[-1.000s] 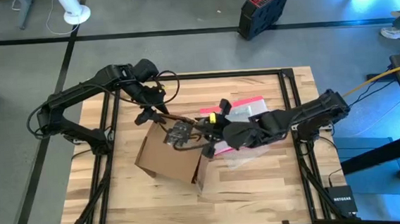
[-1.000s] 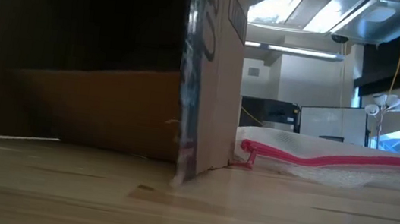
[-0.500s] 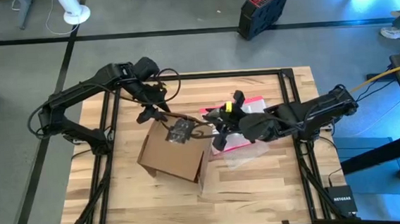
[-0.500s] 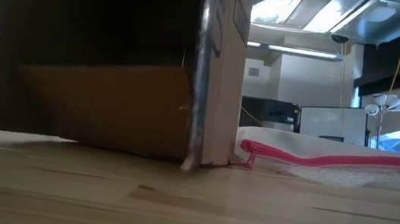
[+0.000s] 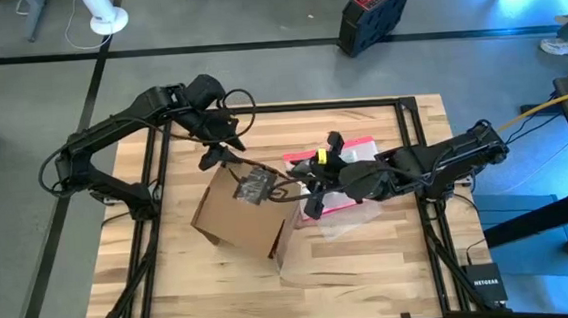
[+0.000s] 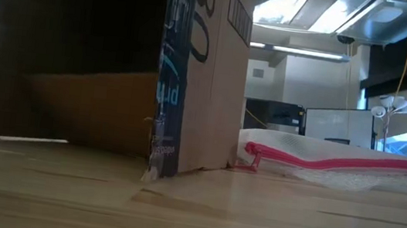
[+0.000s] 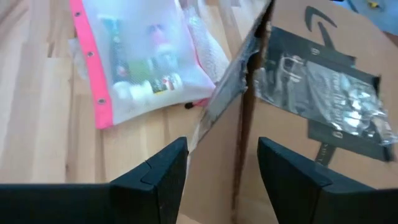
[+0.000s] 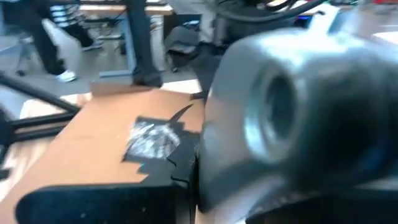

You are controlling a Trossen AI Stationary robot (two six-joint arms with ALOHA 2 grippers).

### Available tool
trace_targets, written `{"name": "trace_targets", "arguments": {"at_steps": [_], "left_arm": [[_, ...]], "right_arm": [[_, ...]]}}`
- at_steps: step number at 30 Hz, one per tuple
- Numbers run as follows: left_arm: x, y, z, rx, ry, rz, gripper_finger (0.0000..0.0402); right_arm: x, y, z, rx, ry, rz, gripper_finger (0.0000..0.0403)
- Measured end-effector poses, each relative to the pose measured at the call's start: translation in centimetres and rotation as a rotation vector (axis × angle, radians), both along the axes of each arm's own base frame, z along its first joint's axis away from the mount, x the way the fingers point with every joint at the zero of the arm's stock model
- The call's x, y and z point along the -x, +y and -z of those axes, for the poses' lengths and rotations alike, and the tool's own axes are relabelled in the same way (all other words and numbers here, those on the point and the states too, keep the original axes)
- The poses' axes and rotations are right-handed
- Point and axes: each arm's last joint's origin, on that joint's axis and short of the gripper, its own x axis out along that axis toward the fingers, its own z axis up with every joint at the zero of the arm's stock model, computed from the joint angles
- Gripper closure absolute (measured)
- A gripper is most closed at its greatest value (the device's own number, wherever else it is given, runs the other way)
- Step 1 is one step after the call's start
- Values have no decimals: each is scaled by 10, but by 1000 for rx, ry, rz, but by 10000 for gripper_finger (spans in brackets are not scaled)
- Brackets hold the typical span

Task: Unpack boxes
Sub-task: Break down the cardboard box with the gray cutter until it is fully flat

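The brown cardboard box (image 5: pixel 233 221) stands on the wooden table left of centre, its bottom on the wood (image 6: pixel 67 144). Crumpled black printed tape (image 5: pixel 256 186) lies across its top, and a loose grey strip (image 7: pixel 227 87) hangs off one edge. My left gripper (image 5: pixel 226 161) comes in at the box's far top edge, its fingers part open above the cardboard (image 7: pixel 222 149). My right gripper (image 5: pixel 311 185) hovers level just right of the box, above the pouch. The box top (image 8: pixel 112 155) shows in the right wrist view. My left gripper has nothing between its two fingers (image 7: pixel 155 180). The fingers slant down from the table's far left. The box stays on the table.
A clear pouch with a pink-red edge (image 5: pixel 349 159) lies right of the box, touching its side (image 6: pixel 249 155). A black and red case (image 5: pixel 374 12) sits on the floor beyond the far edge. Bare wood (image 5: pixel 372 263) lies along the near side.
My left gripper has risen a little away from the box's edge. The box has turned about on the table and shows more of its printed side in the low view. My right gripper drew back from the box toward the table's right edge, then kept still.
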Motion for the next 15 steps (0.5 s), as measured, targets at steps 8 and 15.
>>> {"name": "trace_targets", "arguments": {"at_steps": [8,15], "left_arm": [[0,1,-1,-1,22,-67,215],[15,8,-7,79,55,-231,215]], "right_arm": [[8,-2,5,-33,74,-15,332],[25,-5,0,-164,115,-77,332]]}}
